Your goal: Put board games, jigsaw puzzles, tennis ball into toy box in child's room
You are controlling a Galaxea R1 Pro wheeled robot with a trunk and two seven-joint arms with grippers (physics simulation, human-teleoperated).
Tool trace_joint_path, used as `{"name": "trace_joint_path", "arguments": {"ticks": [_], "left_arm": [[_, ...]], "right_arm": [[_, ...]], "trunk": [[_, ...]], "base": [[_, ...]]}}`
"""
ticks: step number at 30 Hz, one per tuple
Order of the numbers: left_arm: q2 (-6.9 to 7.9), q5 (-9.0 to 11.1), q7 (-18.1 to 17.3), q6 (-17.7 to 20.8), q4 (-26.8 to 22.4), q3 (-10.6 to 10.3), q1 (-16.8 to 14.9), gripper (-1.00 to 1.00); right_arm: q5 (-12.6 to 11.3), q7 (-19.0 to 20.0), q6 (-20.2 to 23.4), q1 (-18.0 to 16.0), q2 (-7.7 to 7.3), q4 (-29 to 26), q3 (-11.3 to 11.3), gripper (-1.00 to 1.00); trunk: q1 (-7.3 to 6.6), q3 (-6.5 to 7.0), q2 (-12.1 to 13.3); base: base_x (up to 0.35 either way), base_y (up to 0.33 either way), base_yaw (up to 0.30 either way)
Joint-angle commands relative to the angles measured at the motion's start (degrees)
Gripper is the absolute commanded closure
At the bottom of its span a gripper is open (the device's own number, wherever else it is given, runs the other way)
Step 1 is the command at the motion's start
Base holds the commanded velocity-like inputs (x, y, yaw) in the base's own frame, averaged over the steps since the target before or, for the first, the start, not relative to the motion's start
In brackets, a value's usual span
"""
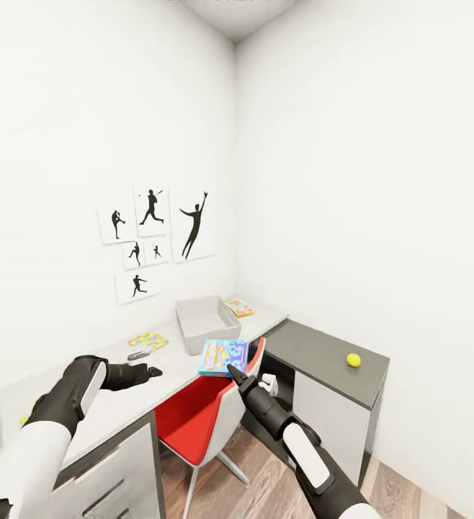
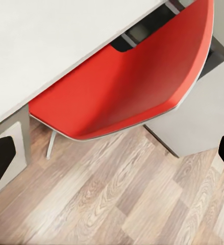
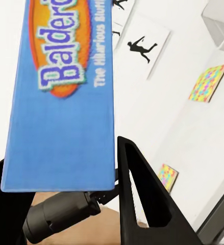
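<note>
carrying the blue board game (image 1: pixel 222 356) clamped in the right pincer (image 1: pixel 231 370) above the red chair (image 1: pixel 194 418), just short of the grey toy box (image 1: pixel 207 322) on the bench (image 1: pixel 132 393); next, by judgement, lift it over the rim; left pincer (image 1: pixel 150 373) spread, empty.

A red chair, some wall prints and a wooden floor are sharing the corner.

The red chair (image 1: pixel 194 414) (image 2: pixel 127 81) is sitting just below the right claw (image 1: pixel 231 369), its seat tucking partly under a white top and its pale legs standing on the wood-plank floor (image 1: pixel 266 476) (image 2: pixel 117 194), which is spreading out beneath both claws. Six black-silhouette athlete prints (image 1: pixel 154 238) (image 3: pixel 142 48) are hanging on the white wall, well beyond and above that claw. A small grey object (image 1: pixel 138 355), too small to identify, is lying just beyond the left claw (image 1: pixel 154 372).
</note>
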Motion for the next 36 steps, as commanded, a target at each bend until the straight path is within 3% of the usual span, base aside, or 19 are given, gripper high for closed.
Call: {"name": "trace_joint_path", "arguments": {"ticks": [1,21,36], "left_arm": [[0.0,0.45,0.14,0.41,-0.03,0.11,-0.01,-1.0],[0.05,0.45,0.14,0.41,-0.04,0.11,-0.02,-1.0],[-0.01,0.45,0.14,0.41,-0.03,0.11,0.0,-1.0]], "right_arm": [[-0.69,0.06,0.43,-0.02,0.0,0.0,0.0,1.0],[-0.69,0.11,0.37,-0.02,0.0,0.0,-0.15,1.0],[-0.69,0.13,0.34,-0.03,-0.09,0.0,-0.22,1.0]], "trunk": [[0.02,0.03,-0.03],[0.02,0.76,-0.03],[0.02,0.78,-0.03]], "base": [[0.0,0.0,0.243],[0.0,0.0,0.225],[0.0,0.0,0.02]]}}
